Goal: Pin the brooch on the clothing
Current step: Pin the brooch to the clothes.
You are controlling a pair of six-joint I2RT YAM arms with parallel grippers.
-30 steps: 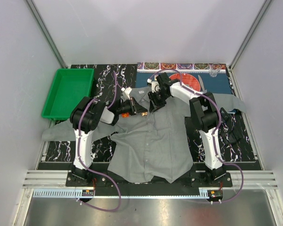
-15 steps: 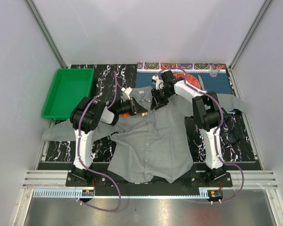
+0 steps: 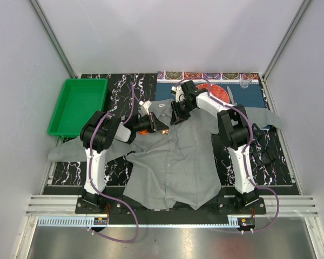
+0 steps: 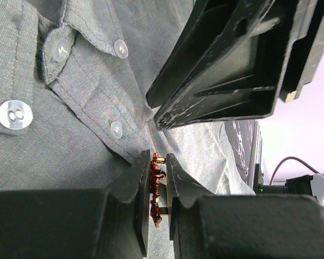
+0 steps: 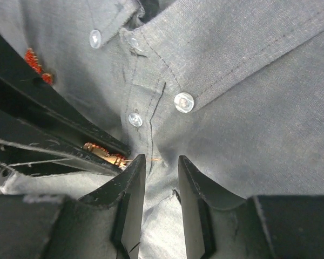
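The clothing, a grey button-up shirt (image 3: 173, 162), lies spread over the middle of the table, collar towards the back. My left gripper (image 3: 163, 128) (image 4: 157, 162) is shut on the brooch (image 4: 155, 181), a small copper-red piece held edge-on just over the placket below the collar. Its thin pin points at the fabric. My right gripper (image 3: 176, 118) (image 5: 161, 162) faces it from the other side. It is open, its fingertips resting on the shirt (image 5: 248, 97) astride a strip of cloth beside a button. The brooch (image 5: 100, 152) shows just left of those fingertips.
A green tray (image 3: 78, 105) stands at the back left. A blue patterned placemat (image 3: 248, 96) with a red round design (image 3: 218, 91) lies behind the shirt's collar. A small clear object (image 3: 244, 83) sits at the back right. A dark item (image 3: 267, 154) lies by the right sleeve.
The right gripper has shifted a little above the collar and come back towards the left gripper. The left gripper and brooch have stayed put.
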